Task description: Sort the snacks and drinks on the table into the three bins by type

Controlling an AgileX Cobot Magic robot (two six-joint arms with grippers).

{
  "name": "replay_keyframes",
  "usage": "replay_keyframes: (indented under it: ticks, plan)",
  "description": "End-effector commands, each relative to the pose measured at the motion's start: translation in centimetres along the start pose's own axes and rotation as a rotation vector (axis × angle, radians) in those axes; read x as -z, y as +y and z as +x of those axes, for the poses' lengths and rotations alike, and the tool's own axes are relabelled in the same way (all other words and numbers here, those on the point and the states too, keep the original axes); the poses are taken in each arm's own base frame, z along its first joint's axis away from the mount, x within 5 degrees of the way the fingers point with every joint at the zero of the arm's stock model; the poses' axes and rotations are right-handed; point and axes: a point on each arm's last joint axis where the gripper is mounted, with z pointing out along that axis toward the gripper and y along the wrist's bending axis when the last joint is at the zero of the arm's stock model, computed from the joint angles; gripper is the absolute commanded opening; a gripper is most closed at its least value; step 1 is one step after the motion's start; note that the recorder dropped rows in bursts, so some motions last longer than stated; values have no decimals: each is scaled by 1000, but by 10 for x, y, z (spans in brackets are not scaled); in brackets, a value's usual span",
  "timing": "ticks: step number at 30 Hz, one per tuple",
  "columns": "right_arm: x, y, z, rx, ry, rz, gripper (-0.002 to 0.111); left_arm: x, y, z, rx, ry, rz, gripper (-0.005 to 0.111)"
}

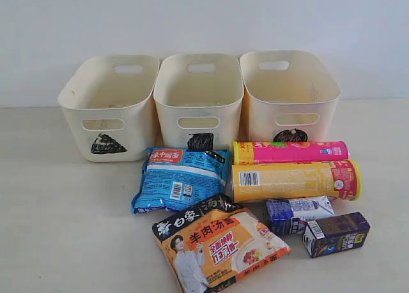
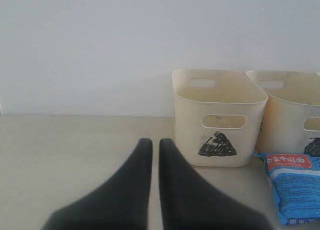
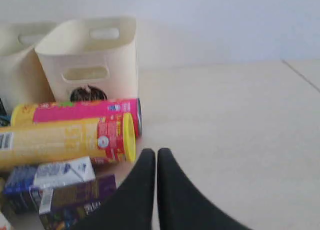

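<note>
Three cream bins stand in a row at the back: triangle bin (image 1: 110,108), square bin (image 1: 199,98), circle bin (image 1: 289,95). In front lie the pink chip tube (image 1: 291,152), the yellow-orange chip tube (image 1: 295,180), the blue noodle packet (image 1: 179,178), the orange-black noodle packet (image 1: 217,243), the blue-and-white carton (image 1: 298,214) and the dark purple carton (image 1: 336,233). Neither gripper shows in the exterior view. My left gripper (image 2: 155,142) is shut and empty, short of the triangle bin (image 2: 217,117). My right gripper (image 3: 156,152) is shut and empty, well short of the yellow-orange tube.
The pale beige table (image 1: 64,229) stretches bare to the left of the packets and to the right of the cartons. A white wall rises behind the bins. A table edge or seam (image 3: 300,74) runs at the far side in the right wrist view.
</note>
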Motion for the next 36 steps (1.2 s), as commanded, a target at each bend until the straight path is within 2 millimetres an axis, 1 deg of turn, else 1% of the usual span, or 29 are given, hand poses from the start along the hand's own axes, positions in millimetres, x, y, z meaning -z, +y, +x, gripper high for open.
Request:
replay_keyframes:
  ticks: [1,3,6,8,9,11,12,17,20,24,26,27,28,29,30,32,33,34,35,36]
  plan:
    - [3,3,-20,11,-222,-35,0,0,0,0,14,-13,-3,4]
    - [6,5,-31,5,-350,-56,0,0,0,0,14,-13,-3,4]
    - [13,7,-46,-58,-529,-103,0,0,0,0,14,-13,-3,4]
    - [18,9,-53,-147,-611,-149,0,0,0,0,14,-13,-3,4]
    - [19,9,-55,-225,-632,-182,0,0,0,0,14,-13,-3,4]
    - [19,9,-54,-369,-611,-226,0,0,0,0,14,-13,-3,4]
    - [19,9,-55,-403,-613,-239,0,0,0,0,14,-13,-3,4]
    - [25,10,-62,-400,-713,-279,0,0,0,0,14,-13,-3,4]
    - [29,12,-81,-398,-752,-293,0,0,0,0,14,-13,-3,4]
    - [27,16,-120,-393,-823,-324,0,0,0,0,14,-13,-3,4]
    - [22,18,-140,-367,-876,-329,0,0,0,0,14,-13,-3,4]
    - [18,19,-154,-334,-915,-326,0,0,0,0,14,-13,-3,4]
    - [13,20,-163,-313,-931,-321,0,0,0,0,14,-13,-3,4]
    - [5,21,-171,-300,-931,-314,0,0,0,0,14,-13,-3,4]
    - [-2,22,-183,-293,-943,-315,0,0,0,0,14,-13,-3,4]
    - [-19,23,-198,-292,-920,-308,0,0,0,0,14,-13,-3,4]
    - [-33,24,-203,-288,-890,-297,0,0,0,0,14,-13,-3,4]
    - [-42,25,-209,-288,-879,-294,0,0,0,0,14,-13,-3,4]
    - [-51,25,-212,-288,-859,-290,0,0,0,0,14,-13,-3,4]
    - [-65,26,-213,-289,-818,-279,0,0,0,0,14,-13,-3,4]
